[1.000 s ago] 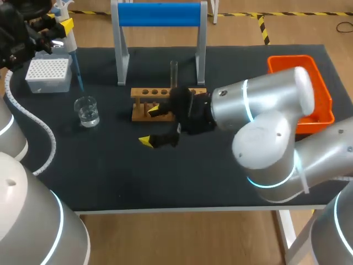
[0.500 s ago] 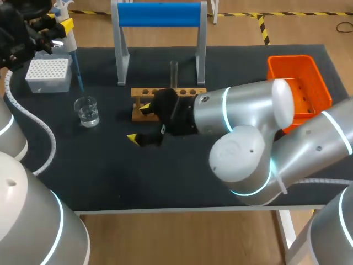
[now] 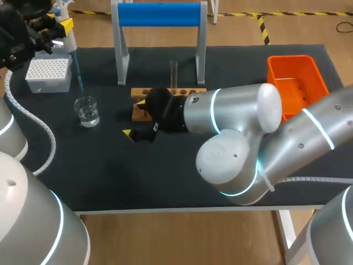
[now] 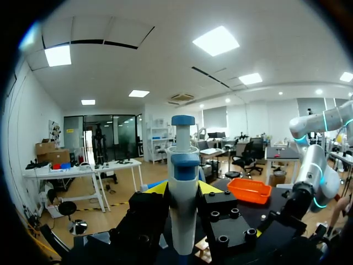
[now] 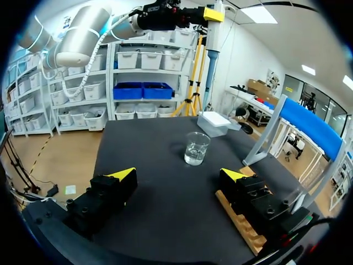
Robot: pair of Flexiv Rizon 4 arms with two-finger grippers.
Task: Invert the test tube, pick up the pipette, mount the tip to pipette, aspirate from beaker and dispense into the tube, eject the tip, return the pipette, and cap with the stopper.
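Roughly mid-task, judging from the layout. At the far left, high off the surface [image 3: 110,171], holding the pipette [image 3: 65,28] in the left gripper [image 4: 183,186], clenched on the barrel from both sides, just above and beside the white tip box [image 3: 48,73]. Cannot tell whether a tip is already seated on the thin blue shaft.

Near the middle, low over the surface, the right gripper [image 3: 134,118]: released, fingers spread wide, grasping nothing. One fingertip at the left end of the wooden rack [image 3: 193,91], the other nearer, over bare surface. Ahead of those open fingers, seen from the right wrist, the beaker [image 5: 197,148] with clear liquid in it, to the left of the rack and apart from it.

In the rack, toward its far side, the test tube [image 3: 174,73], standing upright, just in front of the blue-topped stand [image 3: 160,14].

Likely done: inverting the tube, picking up the pipette. Likely left: aspirating from the beaker, dispensing into the tube, ejecting the tip, perhaps into the orange bin [image 3: 309,69] at the far right, returning the pipette, capping. No stopper made out anywhere.
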